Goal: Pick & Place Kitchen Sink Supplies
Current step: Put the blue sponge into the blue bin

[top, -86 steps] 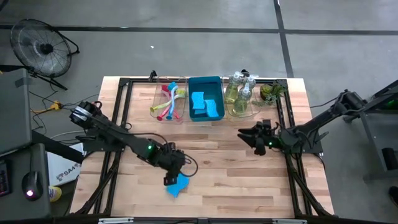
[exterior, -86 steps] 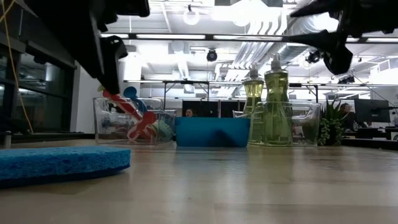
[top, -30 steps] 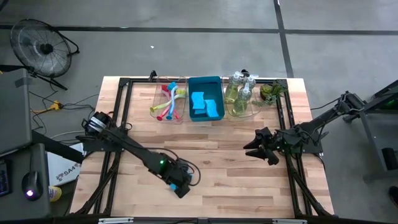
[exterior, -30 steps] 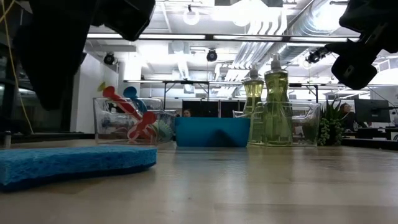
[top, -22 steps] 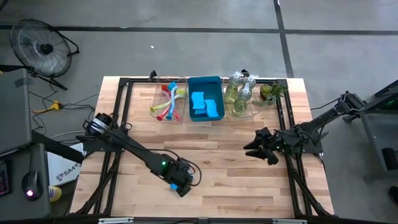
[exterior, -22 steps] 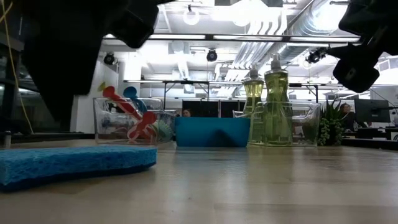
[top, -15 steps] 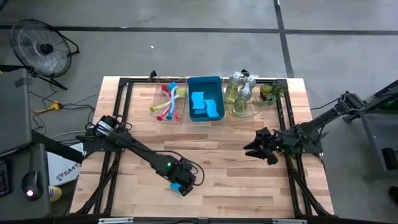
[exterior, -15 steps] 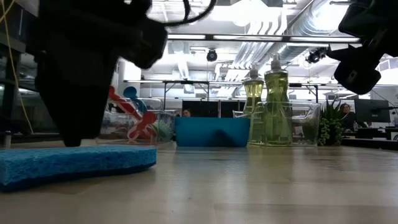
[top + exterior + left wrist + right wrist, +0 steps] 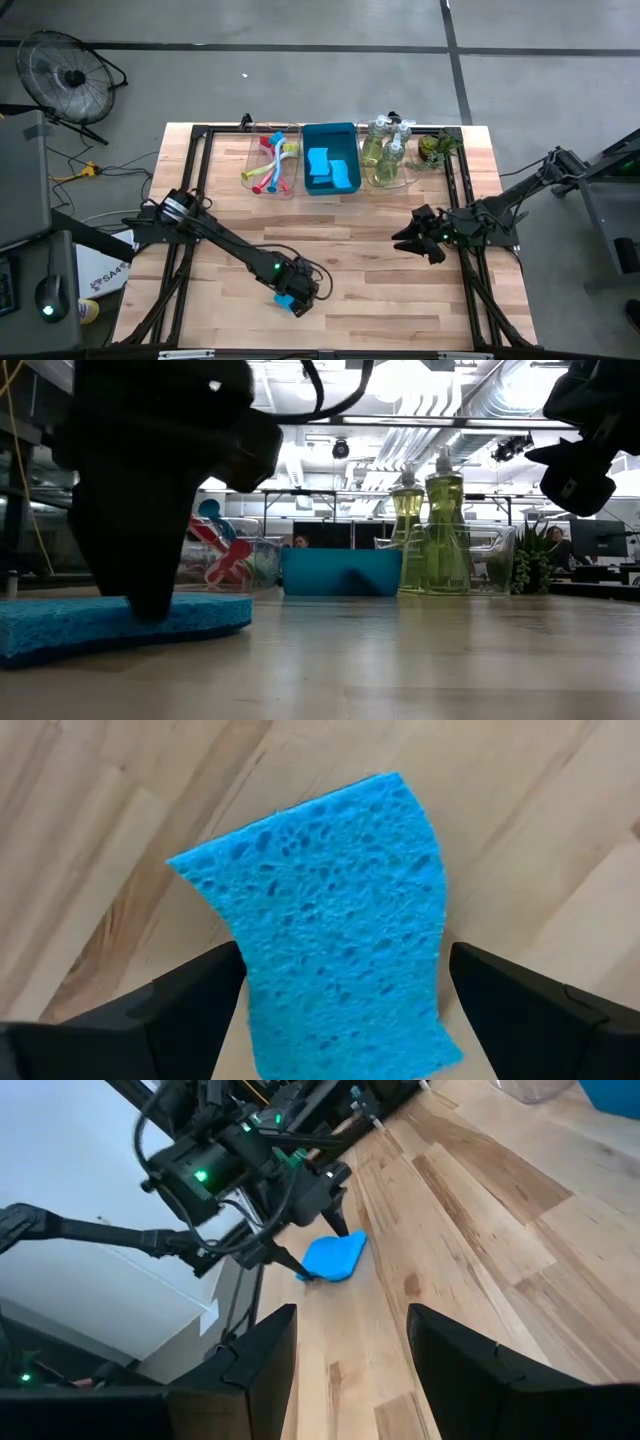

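A pale wooden worktop point(image 9: 380, 270) fills the high view, set on a grey floor with a fan point(image 9: 60, 70) at upper left. In the lower middle of that frame the left end effector point(image 9: 297, 293) covers most of a blue sponge point(image 9: 284, 299). The left wrist view shows its fingers point(image 9: 190, 1010) spread wide, one at each side of the sponge point(image 9: 335, 970), not pinching it. There the sponge is bright blue, porous and wavy-edged, lying flat. At right of centre the right end effector point(image 9: 404, 236) hangs parted and holds nothing. The low view shows pump bottles point(image 9: 430, 530) standing at the far edge.
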